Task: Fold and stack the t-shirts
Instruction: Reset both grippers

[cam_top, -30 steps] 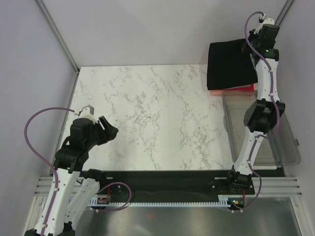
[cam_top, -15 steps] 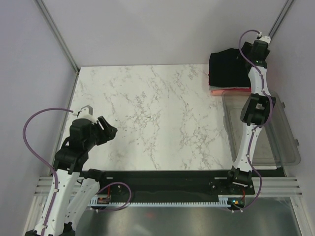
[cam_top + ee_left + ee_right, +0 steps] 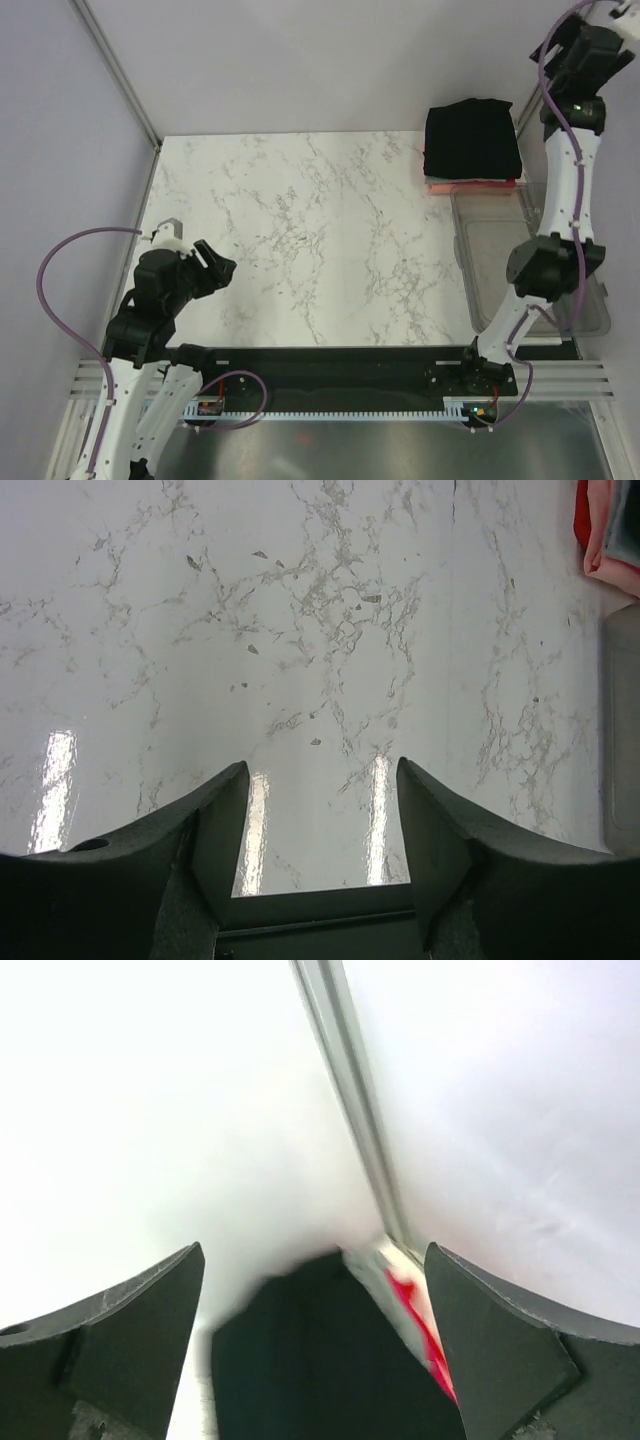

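Note:
A folded black t-shirt [image 3: 470, 140] lies on top of a stack at the table's far right corner. A red-pink t-shirt [image 3: 478, 184] shows as an edge under it. My right gripper [image 3: 566, 42] hangs raised above and right of the stack, apart from it. In the right wrist view the right gripper [image 3: 312, 1252] is open and holds nothing, with the black t-shirt [image 3: 320, 1370] blurred below and a red-pink strip [image 3: 428, 1345] beside it. My left gripper [image 3: 215, 268] hovers open over bare marble at the near left. In its wrist view the left gripper [image 3: 318, 772] holds nothing.
A clear plastic bin [image 3: 480, 260] stands along the right side, just in front of the stack, and the right arm crosses over it. The bin's edge [image 3: 625, 730] and the red-pink cloth [image 3: 600, 535] show at the right of the left wrist view. Walls close in behind the stack.
My right gripper opened, let go of the black t-shirt and rose up and to the right. The black t-shirt now rests squared on the stack. The left arm barely shifted.

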`<control>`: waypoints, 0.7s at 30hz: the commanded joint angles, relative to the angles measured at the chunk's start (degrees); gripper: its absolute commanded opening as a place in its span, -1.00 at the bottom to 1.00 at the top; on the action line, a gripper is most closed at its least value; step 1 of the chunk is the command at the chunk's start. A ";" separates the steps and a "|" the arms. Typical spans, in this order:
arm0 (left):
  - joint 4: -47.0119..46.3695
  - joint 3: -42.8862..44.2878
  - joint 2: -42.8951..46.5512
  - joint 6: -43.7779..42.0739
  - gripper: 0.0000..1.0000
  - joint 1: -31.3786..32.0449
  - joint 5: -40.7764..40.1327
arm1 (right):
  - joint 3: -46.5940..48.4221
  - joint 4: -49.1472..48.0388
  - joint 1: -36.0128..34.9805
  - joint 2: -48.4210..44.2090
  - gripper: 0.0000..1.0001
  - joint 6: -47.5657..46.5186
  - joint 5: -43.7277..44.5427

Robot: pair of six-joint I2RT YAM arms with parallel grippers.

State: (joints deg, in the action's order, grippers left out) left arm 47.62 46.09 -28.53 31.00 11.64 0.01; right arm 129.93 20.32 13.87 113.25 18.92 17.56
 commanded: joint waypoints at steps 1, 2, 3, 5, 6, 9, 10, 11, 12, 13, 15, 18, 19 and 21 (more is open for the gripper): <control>-1.21 -0.03 1.11 0.99 0.36 -0.30 -0.71 | -5.28 2.53 0.19 -15.11 0.97 7.50 -6.64; -1.12 -0.12 1.11 1.08 0.36 -0.30 -0.80 | -11.56 3.41 0.19 -17.86 0.96 9.02 -10.32; -1.12 0.06 1.20 0.99 0.36 -0.30 -0.80 | -15.63 3.24 0.02 -20.94 0.96 10.86 -17.32; -1.21 0.06 1.55 0.90 0.36 -0.30 -0.89 | -29.99 1.23 -0.07 -30.16 0.96 14.54 -25.26; -1.21 -0.03 1.73 0.90 0.36 -0.30 -0.80 | -35.39 0.17 -0.50 -33.33 0.96 16.40 -30.34; -1.30 -0.03 2.34 0.90 0.36 -0.30 -0.63 | -53.34 -2.30 -3.40 -45.31 0.96 18.87 -35.14; -1.30 -0.12 2.43 0.81 0.36 -0.30 -0.37 | -56.94 -2.30 -4.98 -50.79 0.96 18.79 -36.36; -1.38 -0.12 2.43 0.73 0.36 -0.30 -0.28 | -63.59 -2.30 -6.99 -53.55 0.96 18.35 -36.28; -1.30 -0.12 2.43 0.72 0.36 -0.30 -0.27 | -66.79 -2.12 -11.80 -56.10 0.97 18.44 -36.02; -1.47 -0.12 2.43 0.64 0.36 -0.30 -0.27 | -69.69 -1.69 -13.67 -61.00 0.96 18.87 -33.41; -1.39 -0.21 2.60 0.64 0.36 -0.30 -0.27 | -77.52 -0.54 -21.56 -65.42 0.96 22.63 -31.02; -1.39 -0.12 2.69 0.64 0.36 -0.30 -0.27 | -86.23 -3.26 -28.34 -72.19 0.96 25.46 -27.77; -1.47 -0.21 2.69 0.64 0.36 -0.30 -0.27 | -87.03 -3.09 -29.59 -72.99 0.96 25.12 -27.06; -1.39 -0.12 2.87 0.64 0.36 -0.30 -0.27 | -86.25 0.41 -31.87 -72.65 0.96 24.15 -24.69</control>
State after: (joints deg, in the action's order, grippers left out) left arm 47.59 46.09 -26.41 31.00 11.64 0.05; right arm 42.28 23.03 -15.64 42.13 41.28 -11.20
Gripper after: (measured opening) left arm 0.681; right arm 0.982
